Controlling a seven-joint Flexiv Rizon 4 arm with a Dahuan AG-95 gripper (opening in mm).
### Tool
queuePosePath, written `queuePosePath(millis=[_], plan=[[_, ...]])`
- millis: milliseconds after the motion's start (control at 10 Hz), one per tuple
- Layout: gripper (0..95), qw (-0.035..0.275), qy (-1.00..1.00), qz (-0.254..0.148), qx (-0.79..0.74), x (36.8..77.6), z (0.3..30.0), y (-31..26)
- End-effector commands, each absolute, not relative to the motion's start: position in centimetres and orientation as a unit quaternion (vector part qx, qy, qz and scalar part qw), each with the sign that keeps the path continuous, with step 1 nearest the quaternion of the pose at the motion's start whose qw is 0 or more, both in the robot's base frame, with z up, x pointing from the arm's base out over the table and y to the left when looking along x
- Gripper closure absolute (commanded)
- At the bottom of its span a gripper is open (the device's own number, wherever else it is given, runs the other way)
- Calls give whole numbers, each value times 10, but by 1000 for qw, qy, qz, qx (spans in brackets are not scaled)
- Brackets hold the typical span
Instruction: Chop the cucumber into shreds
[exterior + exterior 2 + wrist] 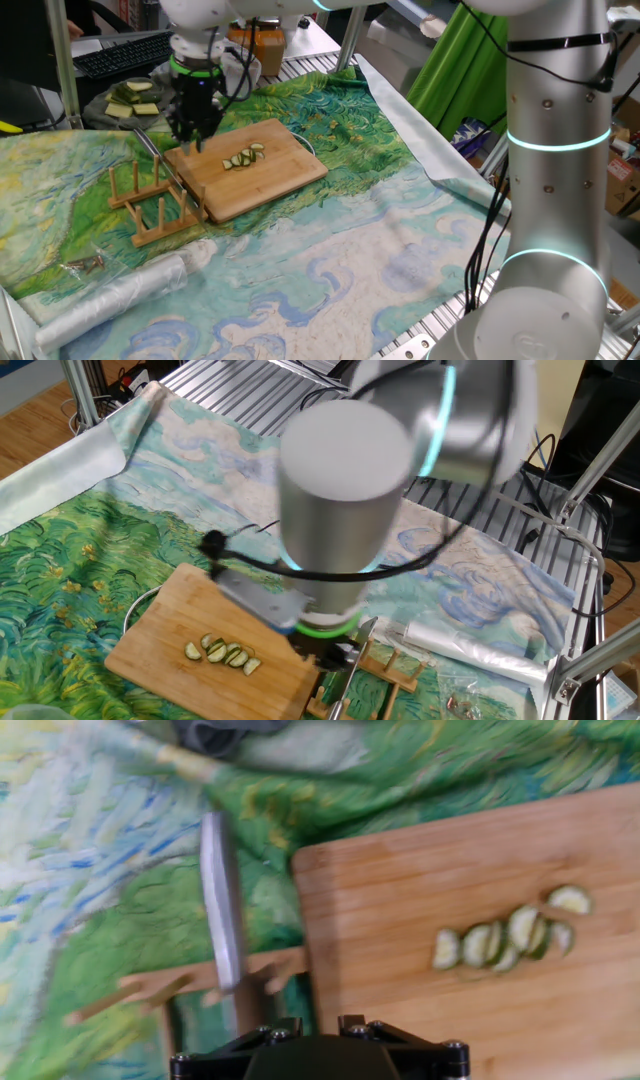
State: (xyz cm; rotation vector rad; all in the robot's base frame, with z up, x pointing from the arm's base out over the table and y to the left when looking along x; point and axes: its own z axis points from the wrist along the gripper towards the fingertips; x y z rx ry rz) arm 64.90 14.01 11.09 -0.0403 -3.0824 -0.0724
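1. The cucumber (243, 158) slices are lying in a short overlapping row near the middle of the wooden board (275, 185).
2. The gripper (194, 128) is hovering over the board's corner, empty, near a knife (222, 910) whose blade is resting beside the board's edge.
3. A wooden rack (150, 205) is sitting just beside the board.
4. A plate of larger slabs (132, 98) is resting behind, a plastic roll (115, 295) lying near the front.

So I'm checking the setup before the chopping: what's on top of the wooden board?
Only the cucumber, a short row of thin overlapping slices, lies on the wooden board. In the other fixed view the arm hides the board's far corner.
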Motion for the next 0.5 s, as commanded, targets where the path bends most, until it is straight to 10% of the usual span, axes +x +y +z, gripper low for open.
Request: queuePosePath(millis=[100, 300, 400, 500], plan=[[760, 28, -999, -28, -1, 656, 105, 122], [760, 25, -999, -34, 12, 660, 98, 99], [950, 24, -999, -37, 15, 661, 94, 88], [950, 24, -999, -37, 25, 661, 91, 80]])
